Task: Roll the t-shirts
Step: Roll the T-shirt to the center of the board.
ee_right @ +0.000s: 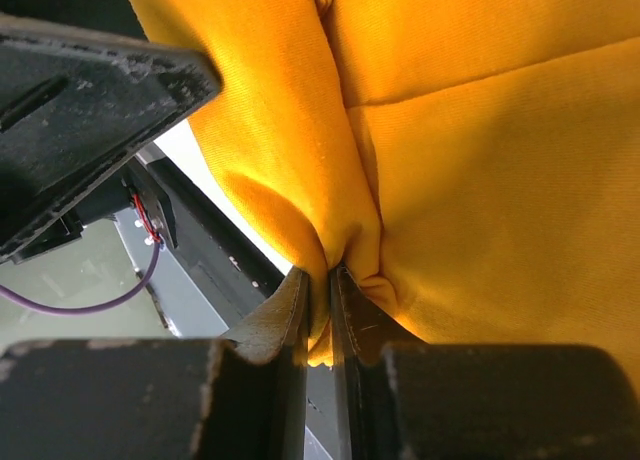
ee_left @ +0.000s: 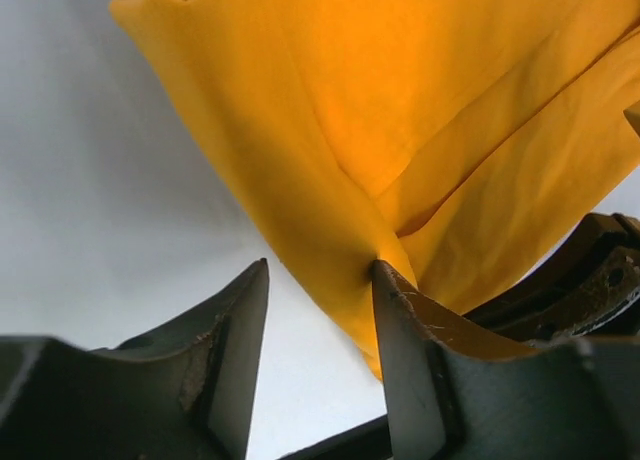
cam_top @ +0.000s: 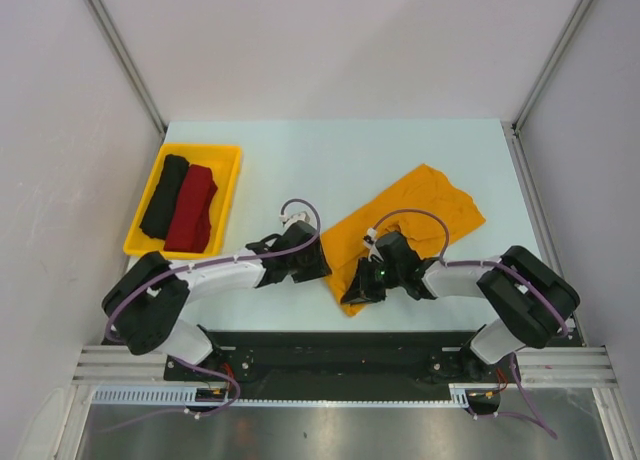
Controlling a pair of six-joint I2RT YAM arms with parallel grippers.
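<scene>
The yellow tray (cam_top: 201, 148) at the left side of the table (cam_top: 330, 160) holds 2 rolled t-shirts side by side, the black roll (cam_top: 164, 195) left of the dark red roll (cam_top: 193, 208). The mustard t-shirt (cam_top: 425, 205) lies rumpled right of centre. The right gripper (ee_right: 320, 280) pinches a fold at its near corner. The left gripper (ee_left: 320, 270) has its jaws partly open, with the shirt's edge between them.

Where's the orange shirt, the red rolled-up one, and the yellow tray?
orange shirt (cam_top: 435, 188): top view, on its spread-out far part.
red roll (cam_top: 192, 208): top view, on its middle.
yellow tray (cam_top: 222, 160): top view, on its bare far corner.
</scene>
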